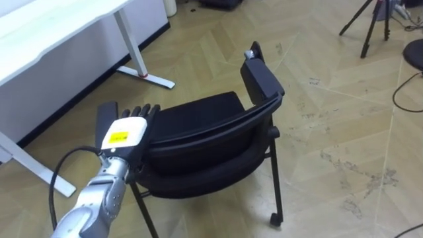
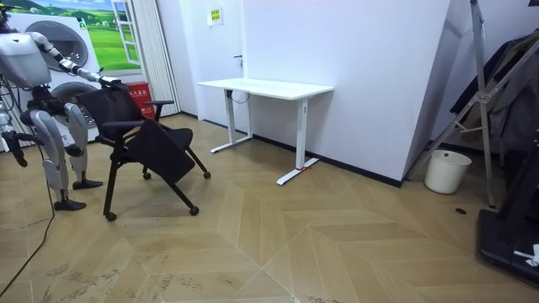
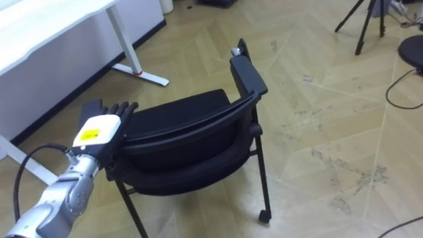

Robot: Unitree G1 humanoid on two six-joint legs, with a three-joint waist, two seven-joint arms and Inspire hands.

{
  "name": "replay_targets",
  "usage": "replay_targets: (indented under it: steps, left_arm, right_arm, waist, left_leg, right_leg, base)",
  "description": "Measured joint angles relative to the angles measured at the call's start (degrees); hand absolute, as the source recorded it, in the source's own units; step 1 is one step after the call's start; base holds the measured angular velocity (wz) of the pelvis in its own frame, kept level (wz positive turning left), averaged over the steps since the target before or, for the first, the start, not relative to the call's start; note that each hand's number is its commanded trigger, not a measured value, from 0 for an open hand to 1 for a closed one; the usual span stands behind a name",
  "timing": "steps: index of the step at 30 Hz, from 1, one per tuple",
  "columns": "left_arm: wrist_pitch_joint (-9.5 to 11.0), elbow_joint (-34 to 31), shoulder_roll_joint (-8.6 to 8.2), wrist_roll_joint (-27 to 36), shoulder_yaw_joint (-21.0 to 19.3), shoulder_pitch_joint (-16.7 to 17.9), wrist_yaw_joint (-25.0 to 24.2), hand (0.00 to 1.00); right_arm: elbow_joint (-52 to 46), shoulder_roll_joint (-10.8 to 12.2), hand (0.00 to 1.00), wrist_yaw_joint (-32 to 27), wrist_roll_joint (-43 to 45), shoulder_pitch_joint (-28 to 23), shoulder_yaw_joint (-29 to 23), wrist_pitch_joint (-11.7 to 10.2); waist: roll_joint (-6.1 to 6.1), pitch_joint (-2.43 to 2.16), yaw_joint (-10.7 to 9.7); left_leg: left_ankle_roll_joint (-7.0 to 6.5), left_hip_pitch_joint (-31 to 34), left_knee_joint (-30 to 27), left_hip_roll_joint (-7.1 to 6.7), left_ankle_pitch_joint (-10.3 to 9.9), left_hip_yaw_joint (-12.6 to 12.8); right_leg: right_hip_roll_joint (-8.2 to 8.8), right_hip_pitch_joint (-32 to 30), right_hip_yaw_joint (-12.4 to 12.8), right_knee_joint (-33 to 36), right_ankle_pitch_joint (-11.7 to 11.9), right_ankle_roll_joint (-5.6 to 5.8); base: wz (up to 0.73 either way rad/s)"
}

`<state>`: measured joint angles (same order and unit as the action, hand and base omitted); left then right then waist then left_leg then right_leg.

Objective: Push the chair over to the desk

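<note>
Chair (image 1: 198, 132), black with armrests, stands on the wooden floor (image 1: 330, 99) right in front of the robot, its backrest toward the robot and its seat facing the white table (image 1: 39, 26) by the wall. A tripod (image 1: 370, 26) stands well off across the floor. The left hand (image 1: 125, 132) lies against the backrest's left end, fingers straight and side by side. In the room view the right hand (image 2: 17, 156) hangs low beside the robot; its state cannot be told.
</note>
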<state>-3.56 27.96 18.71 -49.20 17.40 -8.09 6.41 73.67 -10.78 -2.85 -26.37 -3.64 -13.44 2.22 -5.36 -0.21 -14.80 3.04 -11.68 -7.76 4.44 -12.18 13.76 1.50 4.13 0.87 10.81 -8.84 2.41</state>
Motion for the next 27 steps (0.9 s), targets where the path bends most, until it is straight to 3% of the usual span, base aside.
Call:
replay_targets:
  steps: [7,10,15,22,27]
  left_arm:
    - [-1.0,-2.2,0.26,0.2,-1.2,-0.5,-5.4,1.0]
    - [-1.4,-4.0,0.38,0.2,-1.6,-0.2,-7.1,0.91]
    - [-0.9,-6.1,0.84,0.2,-1.6,0.1,-7.9,1.0]
    - [-0.9,-8.0,0.84,0.1,-1.6,0.7,-8.1,1.0]
    - [-0.7,-7.9,0.88,0.2,-1.6,0.7,-8.1,1.0]
  right_arm:
    - [0.0,0.0,0.0,-0.2,-0.1,0.6,-1.3,0.3]
    - [0.0,0.0,0.0,-0.9,-0.1,1.2,-1.3,0.3]
    - [-0.3,0.0,0.0,-2.0,0.0,2.6,-1.3,0.2]
    - [-0.3,0.0,0.0,-2.2,1.0,2.5,-1.3,0.1]
    - [-0.3,-0.1,0.0,-4.2,2.4,2.4,-1.3,-1.8]
  waist:
    - [-0.1,0.03,-0.3]
    - [-0.15,0.06,-0.1]
    - [-0.2,0.05,0.1]
    - [-0.49,0.03,0.5]
    - [-0.42,0.09,0.3]
  left_leg:
    - [-0.03,0.0,0.0,0.0,0.0,0.0]
    - [-0.03,0.1,0.0,0.0,0.0,0.0]
    - [-0.02,0.7,0.0,-0.02,0.0,0.0]
    - [-0.02,1.2,0.0,0.0,0.0,-0.3]
    - [-0.02,1.2,0.0,0.0,0.0,-0.3]
  right_leg:
    - [-0.01,-0.1,0.0,0.1,0.0,0.01]
    - [-0.01,-0.1,0.0,0.0,0.0,0.01]
    - [0.05,-0.3,-0.1,-0.2,0.0,-0.01]
    - [0.1,-0.6,-0.5,-0.3,0.1,-0.02]
    - [0.16,-0.4,-0.6,-0.3,0.1,-0.02]
  base:
    - [0.0]
    - [0.0]
    - [0.0]
    - [0.03]
    - [0.01]
